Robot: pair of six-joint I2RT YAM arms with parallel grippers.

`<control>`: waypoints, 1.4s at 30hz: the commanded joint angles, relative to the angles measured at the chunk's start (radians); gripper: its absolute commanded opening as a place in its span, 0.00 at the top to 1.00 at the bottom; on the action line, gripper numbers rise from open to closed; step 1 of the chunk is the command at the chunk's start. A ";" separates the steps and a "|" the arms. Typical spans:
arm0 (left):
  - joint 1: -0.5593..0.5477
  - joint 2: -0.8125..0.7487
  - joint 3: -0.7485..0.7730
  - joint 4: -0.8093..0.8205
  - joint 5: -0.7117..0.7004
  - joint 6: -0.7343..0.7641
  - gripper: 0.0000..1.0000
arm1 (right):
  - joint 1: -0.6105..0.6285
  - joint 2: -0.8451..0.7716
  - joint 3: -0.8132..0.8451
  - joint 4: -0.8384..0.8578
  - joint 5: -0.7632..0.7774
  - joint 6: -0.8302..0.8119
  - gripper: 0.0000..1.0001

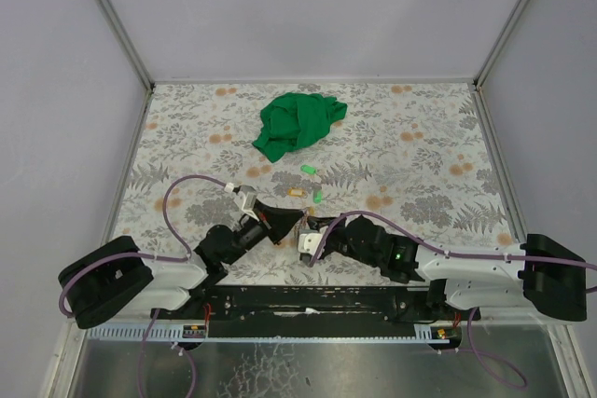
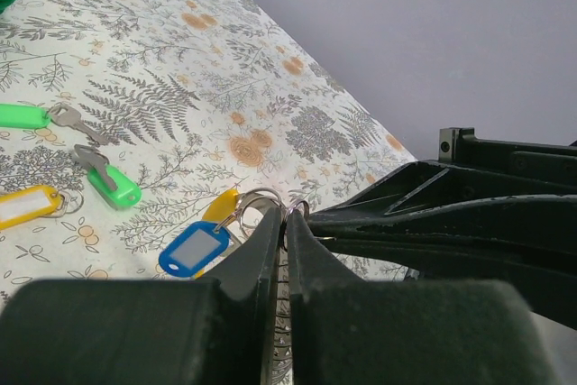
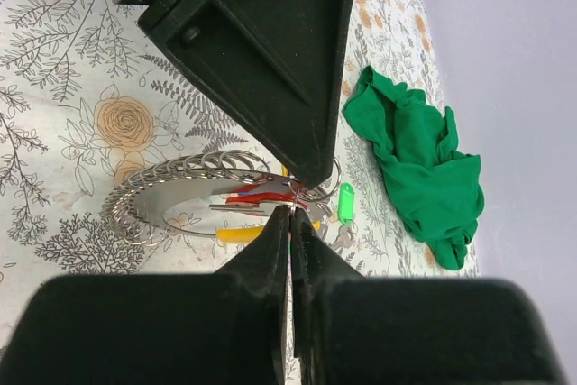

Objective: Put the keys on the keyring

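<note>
My left gripper (image 1: 297,221) and right gripper (image 1: 304,231) meet tip to tip at the table's near middle. In the right wrist view the keyring (image 3: 171,171) is a wide wire loop strung with several small rings; red (image 3: 257,196) and yellow (image 3: 239,233) tags hang at it. My left gripper (image 2: 287,215) is shut on the keyring's wire, with a blue tag (image 2: 194,248) and a yellow tag (image 2: 221,206) beside its tip. My right gripper (image 3: 290,210) is shut on a small ring at the loop. Two loose green-tagged keys (image 2: 117,188) (image 2: 22,115) and a yellow-tagged one (image 2: 27,205) lie on the table.
A crumpled green cloth (image 1: 297,123) lies at the back middle of the floral tablecloth (image 1: 420,174). The loose keys lie between it and the grippers (image 1: 308,171) (image 1: 317,197) (image 1: 295,192). Grey walls enclose the table on three sides.
</note>
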 commanded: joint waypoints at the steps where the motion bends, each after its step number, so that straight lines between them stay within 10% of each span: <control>1: 0.009 -0.014 -0.002 0.117 -0.131 0.009 1.00 | 0.031 -0.035 0.018 -0.052 0.011 -0.029 1.00; 20: 0.019 -0.329 0.033 -0.368 0.078 0.330 0.65 | 0.030 -0.157 0.050 -0.181 0.090 -0.121 1.00; 42: 0.167 -0.134 0.235 -0.502 0.508 0.496 0.59 | 0.031 -0.204 0.081 -0.262 0.052 -0.159 1.00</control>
